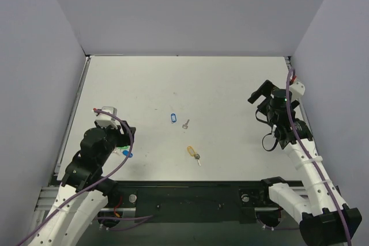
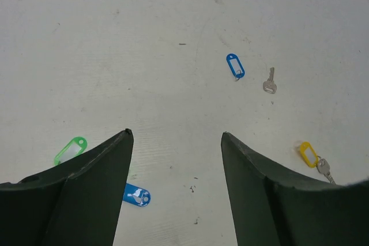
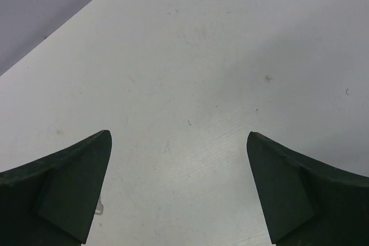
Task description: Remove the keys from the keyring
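The keyring [image 1: 191,151] is a small yellow tag lying near the table's front middle, with a silver key [image 1: 198,158] still on its ring. In the left wrist view the same yellow keyring [image 2: 307,154] and its key [image 2: 324,168] lie at the right edge, beyond the right finger. A second silver key [image 1: 185,124] lies loose farther back, beside a blue tag [image 1: 172,118]. My left gripper [image 1: 128,139] is open over bare table at the left, well short of the keyring, with nothing between its fingertips [image 2: 176,134]. At the far right my right gripper [image 1: 259,91] stands open and empty [image 3: 177,134].
A green tag [image 2: 70,150] and another blue tag [image 2: 137,195] lie by my left gripper's left finger. The loose key [image 2: 270,81] and ringed blue tag [image 2: 235,66] sit ahead of it. Grey walls close the table at the back and sides.
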`<action>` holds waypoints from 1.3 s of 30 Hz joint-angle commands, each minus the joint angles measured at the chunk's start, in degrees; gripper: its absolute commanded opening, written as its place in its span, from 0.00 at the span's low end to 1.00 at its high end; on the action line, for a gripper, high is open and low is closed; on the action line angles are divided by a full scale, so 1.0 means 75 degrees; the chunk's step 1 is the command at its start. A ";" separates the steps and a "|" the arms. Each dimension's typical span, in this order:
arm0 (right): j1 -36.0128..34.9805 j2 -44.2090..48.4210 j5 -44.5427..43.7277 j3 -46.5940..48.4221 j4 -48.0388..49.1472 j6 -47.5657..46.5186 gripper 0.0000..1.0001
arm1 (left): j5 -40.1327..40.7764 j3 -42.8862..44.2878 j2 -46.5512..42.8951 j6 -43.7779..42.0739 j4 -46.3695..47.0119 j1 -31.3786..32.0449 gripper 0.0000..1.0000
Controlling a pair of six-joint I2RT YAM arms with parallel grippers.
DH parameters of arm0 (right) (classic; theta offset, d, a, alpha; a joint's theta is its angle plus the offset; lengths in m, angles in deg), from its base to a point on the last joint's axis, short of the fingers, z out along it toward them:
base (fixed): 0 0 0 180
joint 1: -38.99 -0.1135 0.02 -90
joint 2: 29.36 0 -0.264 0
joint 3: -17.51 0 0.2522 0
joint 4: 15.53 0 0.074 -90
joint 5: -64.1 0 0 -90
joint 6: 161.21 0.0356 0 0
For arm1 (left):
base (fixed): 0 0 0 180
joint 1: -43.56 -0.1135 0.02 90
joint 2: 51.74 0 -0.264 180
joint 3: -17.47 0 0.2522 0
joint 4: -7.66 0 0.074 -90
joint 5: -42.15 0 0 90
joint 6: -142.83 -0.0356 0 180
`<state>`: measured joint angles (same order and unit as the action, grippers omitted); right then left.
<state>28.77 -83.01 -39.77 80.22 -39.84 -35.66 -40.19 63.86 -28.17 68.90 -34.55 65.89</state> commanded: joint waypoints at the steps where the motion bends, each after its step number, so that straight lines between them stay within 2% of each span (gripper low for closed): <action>1: -0.0020 0.0390 0.0044 0.0317 -0.0959 0.0439 0.98 | -0.0037 0.0291 0.0009 0.0059 0.0242 -0.0024 0.73; 4: -0.0032 0.0683 0.0359 0.0399 -0.1207 0.0440 0.98 | -0.0014 0.0244 0.0126 0.0071 0.0312 0.0058 0.82; 7: -0.0044 0.1000 0.0864 0.0341 -0.1266 0.0252 0.98 | 0.0092 0.0315 0.0243 0.0106 0.0242 0.0199 0.86; 11: -0.0021 0.1305 0.0923 0.0271 -0.1476 0.0626 0.98 | 0.0068 0.0560 0.0512 0.0118 0.0160 0.0257 0.88; 14: -0.0021 0.1376 0.0911 0.0282 -0.1780 0.0884 0.98 | -0.0024 0.0992 0.0992 -0.0336 -0.0131 0.0316 0.88; 17: -0.0021 0.1212 0.1565 0.0422 -0.2213 0.0990 0.98 | -0.0353 0.1544 0.1520 -0.0901 -0.0659 0.0468 0.88; 22: -0.0067 0.1012 0.2306 0.0365 -0.2437 0.0979 0.98 | -0.0563 0.1860 0.1673 -0.0330 -0.0414 0.0515 0.91; 26: -0.0091 0.1094 0.2634 0.0247 -0.2449 0.0979 0.98 | -0.1722 0.2505 0.2619 -0.0187 -0.0858 0.0515 0.92; 29: -0.0149 0.1106 0.3031 0.0212 -0.2449 0.0979 0.98 | -0.3323 0.2763 0.3102 -0.0209 -0.0860 0.0515 0.89; 33: -0.0161 0.1164 0.3395 0.0235 -0.2496 0.0979 0.98 | -0.4884 0.2694 0.3548 -0.0373 -0.0591 0.0515 0.88; 39: -0.0196 0.1410 0.3759 0.0235 -0.2555 0.1096 0.98 | -0.6176 0.2237 0.4063 -0.0339 0.0041 0.0527 0.87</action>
<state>28.00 -74.11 -14.81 81.53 -58.06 -28.60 -75.40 82.04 1.12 66.67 -39.45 69.43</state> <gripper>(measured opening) 0.980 0.876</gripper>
